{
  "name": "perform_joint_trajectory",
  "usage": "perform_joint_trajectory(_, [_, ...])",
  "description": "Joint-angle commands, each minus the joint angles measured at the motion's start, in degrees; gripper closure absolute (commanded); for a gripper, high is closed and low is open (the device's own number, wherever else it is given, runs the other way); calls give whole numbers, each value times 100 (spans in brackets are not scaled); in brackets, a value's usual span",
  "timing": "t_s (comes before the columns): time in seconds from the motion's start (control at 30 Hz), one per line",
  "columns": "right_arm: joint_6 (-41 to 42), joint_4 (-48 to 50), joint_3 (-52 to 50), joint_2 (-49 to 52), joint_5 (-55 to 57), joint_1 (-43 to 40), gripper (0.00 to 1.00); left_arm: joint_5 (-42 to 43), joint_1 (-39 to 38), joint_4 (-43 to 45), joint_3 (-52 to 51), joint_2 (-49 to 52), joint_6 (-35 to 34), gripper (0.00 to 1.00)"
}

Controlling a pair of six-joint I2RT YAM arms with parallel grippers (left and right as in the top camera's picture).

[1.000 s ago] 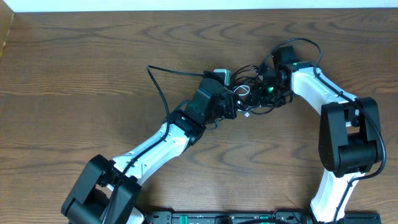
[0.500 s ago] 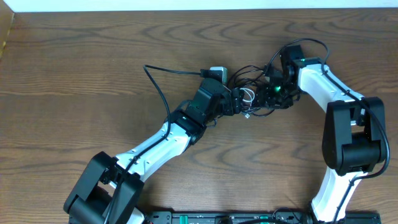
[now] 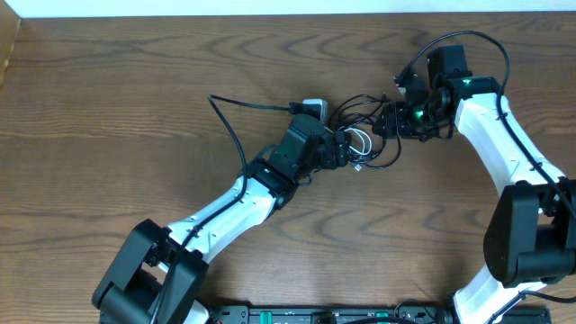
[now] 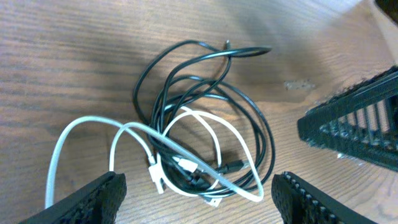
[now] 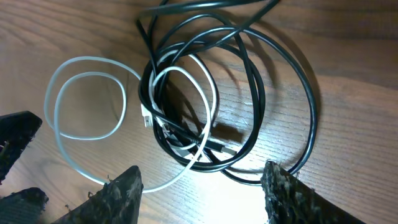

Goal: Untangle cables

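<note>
The cables lie as one tangle on the wooden table, right of centre in the overhead view, between the two claws. On its left side the white cable throws two thin round loops clear of the heap. The rest of it threads in among the coils of the black cable. The black cable makes several wider overlapping loops on the right side. Small plug ends of both colours sit in the middle of the knot.

The left gripper is released. Its fingers stand wide apart with the tangle just ahead of them, and nothing is pinched. The right gripper is also released. Its jaws are spread at the black loops on the far side, grasping nothing.

The table is dark brown with strong wavy grain. A white strip runs along its far edge in the overhead view, and no more of the room shows.

The overhead view alone shows both arms reaching in from the near edge, and the tangle is small and partly hidden there. The left wrist view shows the white loops running toward its left finger, with the right gripper's ribbed finger at the right edge. The right wrist view gives the clearest look at a white connector and a black plug among the crossings.
</note>
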Motion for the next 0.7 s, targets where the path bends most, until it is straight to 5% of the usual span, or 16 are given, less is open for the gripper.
perform_joint_trajectory(0.0, [201,94,39,20,-22,87,41,-116,-22,-179,-9,92,55,21])
perform_joint_trajectory(0.2, [212,157,39,20,24,90,42,-118,-162,-295,-9,186,52,21])
perform_joint_trajectory(0.67, [291,155,39,20,304,92,41,-140,-234,960,9,750,-96,19])
